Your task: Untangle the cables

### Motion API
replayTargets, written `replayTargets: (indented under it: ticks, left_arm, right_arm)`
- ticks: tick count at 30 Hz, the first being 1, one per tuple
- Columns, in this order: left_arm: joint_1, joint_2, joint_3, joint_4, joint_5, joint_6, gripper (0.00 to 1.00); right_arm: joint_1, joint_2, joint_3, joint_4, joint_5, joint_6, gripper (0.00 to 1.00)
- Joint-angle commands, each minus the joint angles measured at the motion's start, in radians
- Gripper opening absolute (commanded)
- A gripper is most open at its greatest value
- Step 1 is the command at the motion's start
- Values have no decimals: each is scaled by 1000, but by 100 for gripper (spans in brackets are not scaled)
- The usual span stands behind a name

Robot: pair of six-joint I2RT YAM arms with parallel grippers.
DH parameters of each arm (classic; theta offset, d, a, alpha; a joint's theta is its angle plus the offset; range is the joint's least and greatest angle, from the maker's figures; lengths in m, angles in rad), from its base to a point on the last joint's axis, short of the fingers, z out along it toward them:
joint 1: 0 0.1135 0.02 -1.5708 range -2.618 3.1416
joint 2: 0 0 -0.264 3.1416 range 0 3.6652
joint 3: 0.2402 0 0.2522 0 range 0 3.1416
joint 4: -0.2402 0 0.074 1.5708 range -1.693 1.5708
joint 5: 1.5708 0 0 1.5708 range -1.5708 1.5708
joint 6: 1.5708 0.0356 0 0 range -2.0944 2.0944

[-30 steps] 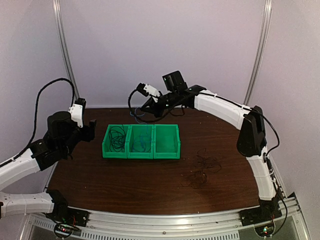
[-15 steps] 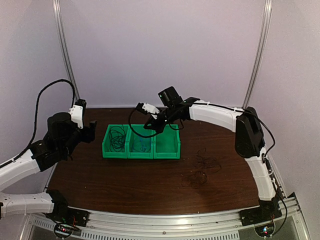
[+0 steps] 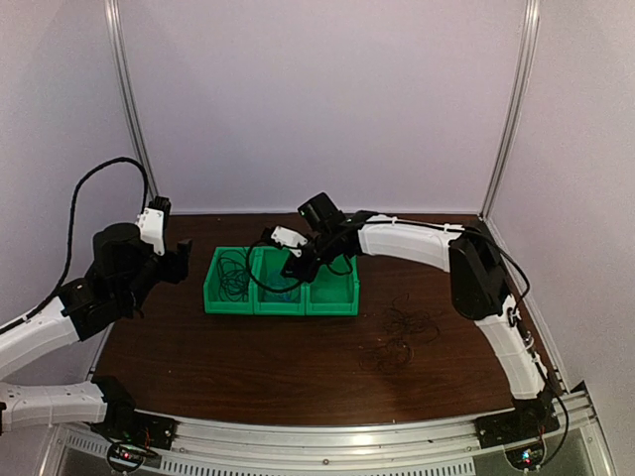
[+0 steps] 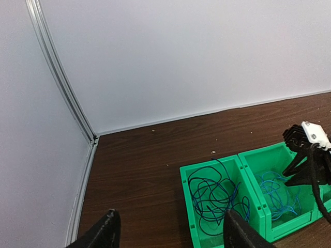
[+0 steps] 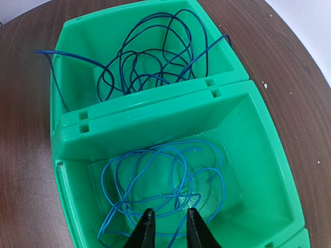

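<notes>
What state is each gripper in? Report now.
Left gripper: wide open, empty.
Right gripper: slightly open above the blue cable lying in the middle bin; nothing held.

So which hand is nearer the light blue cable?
Right. The right hand hangs over the light blue cable in its bin; the left hand sits left of the bins.

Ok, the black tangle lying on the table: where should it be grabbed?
Probably one outer loop at the edge of the black tangle, coming straight down from above. It lies flat and spread thin on the table, so a top-down pinch on a stray loop should lift one strand, not the clump.
</notes>
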Motion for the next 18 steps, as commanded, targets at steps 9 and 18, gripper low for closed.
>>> replayTargets:
  ticks: [9,18]
  left_arm:
    - [8,8,-8,50,60,6,69]
    - [8,41,-5,70,202,38,68]
  right_arm:
    - [-34,-358,-167,-139,66,-25,33]
    - [-225,-692,-631,-105,68,-84,32]
